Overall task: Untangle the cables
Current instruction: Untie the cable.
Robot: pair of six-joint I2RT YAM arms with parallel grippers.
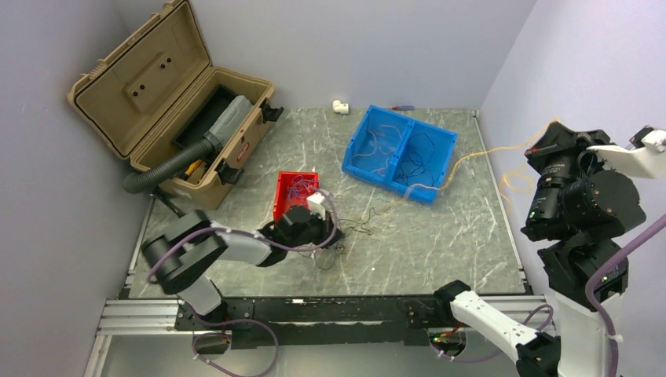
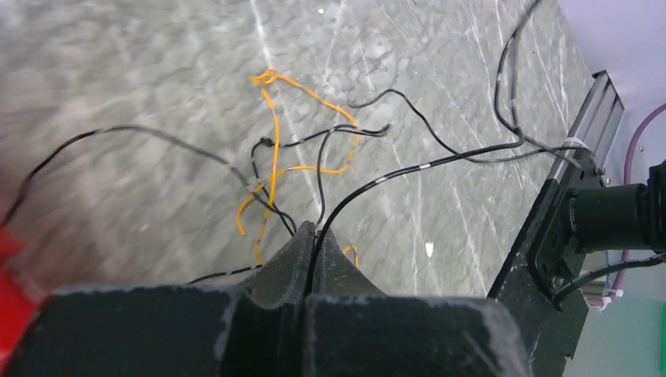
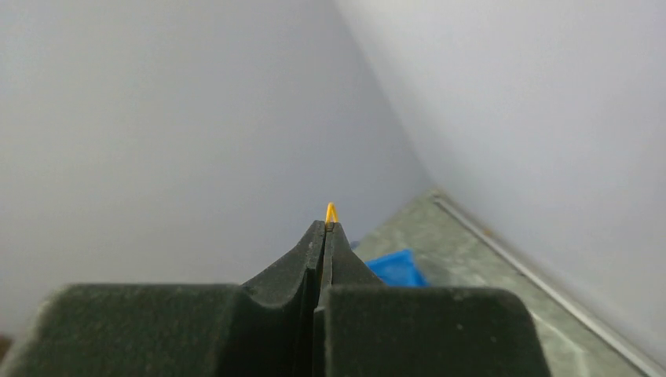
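Observation:
The cables lie as a loose tangle (image 1: 334, 247) of thin black and yellow-orange wires on the marble table, just right of my left gripper (image 1: 318, 228). In the left wrist view that gripper (image 2: 314, 229) is shut on a black wire (image 2: 408, 169), which runs up between its fingertips, and a yellow-orange wire (image 2: 271, 149) crosses the other black strands ahead of it. My right gripper (image 1: 550, 133) is raised high at the right. It (image 3: 324, 228) is shut on a yellow-orange wire (image 3: 331, 212), whose loop pokes out past the tips. This wire (image 1: 463, 161) stretches down across the table toward the tangle.
A blue two-compartment bin (image 1: 357, 141) at the back holds more thin wires. A small red bin (image 1: 287, 188) stands behind the left gripper. An open tan toolbox (image 1: 141, 86) with a black corrugated hose (image 1: 157, 174) fills the back left. A metal rail (image 1: 353, 302) edges the table front.

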